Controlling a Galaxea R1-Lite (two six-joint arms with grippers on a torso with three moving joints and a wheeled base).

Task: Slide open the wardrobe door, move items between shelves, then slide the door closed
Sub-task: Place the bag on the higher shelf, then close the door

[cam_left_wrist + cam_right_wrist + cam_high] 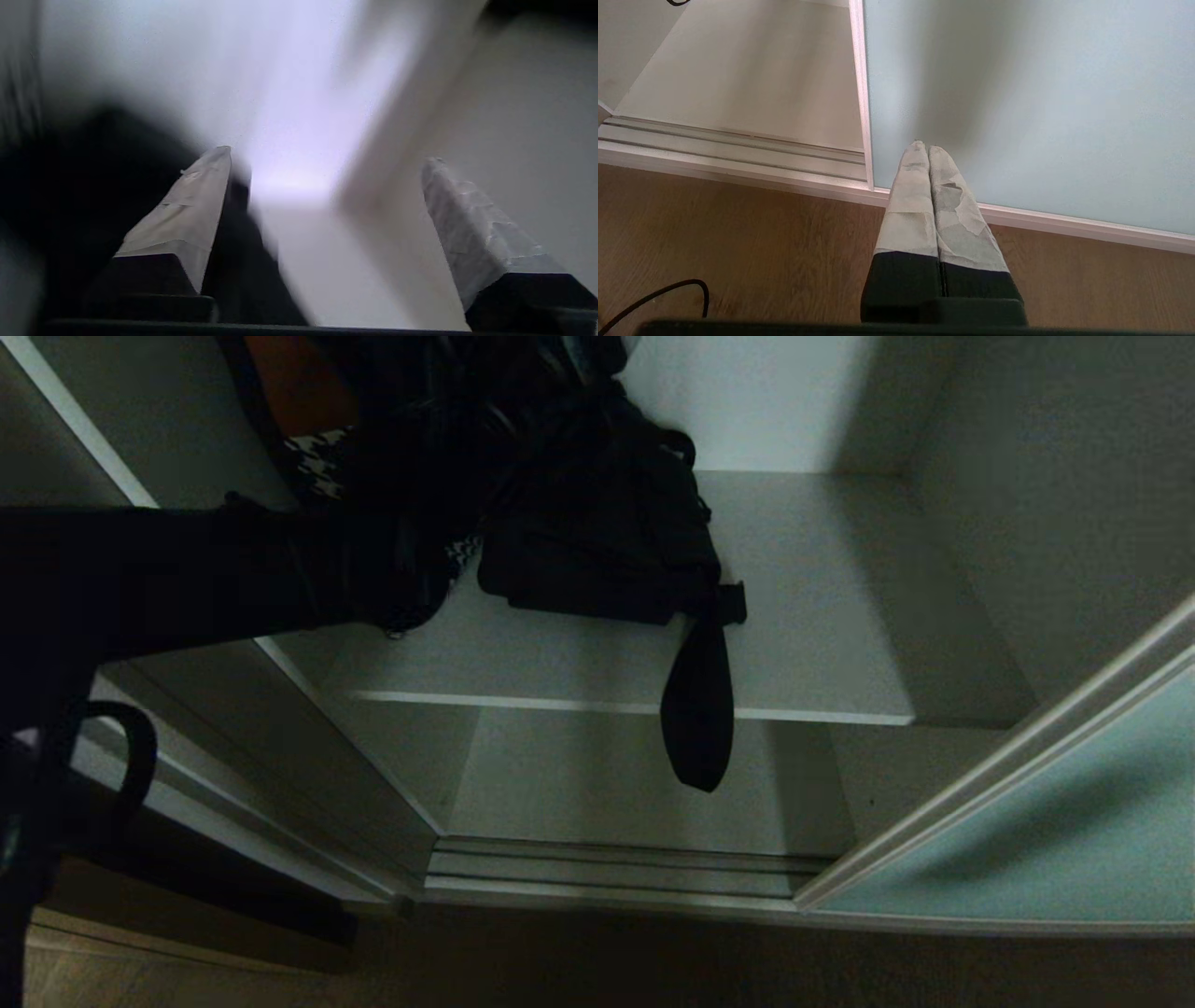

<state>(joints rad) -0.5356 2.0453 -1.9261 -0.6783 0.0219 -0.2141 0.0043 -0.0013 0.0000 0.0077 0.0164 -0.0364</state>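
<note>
An all-black fabric bag (597, 523) lies on the pale shelf (822, 616), and its strap (695, 709) hangs over the shelf's front edge. Behind my left arm, the houndstooth bag (322, 462) with its orange top shows only in part. The arm reaches in from the left and bends toward the back, its hand at the rear of the black bag. In the left wrist view my left gripper (328, 155) is open with nothing between its fingers; the black bag (93, 196) is beside one finger. The sliding wardrobe door (1027, 821) stands slid to the right. My right gripper (922, 147) is shut and empty, low before the door (1017, 93).
A lower board (607, 775) lies under the shelf, with the ribbed floor track (607, 868) in front of it. The wardrobe's side wall (1055, 476) closes the right side. A wooden floor (738, 242) carries a black cable (668, 294).
</note>
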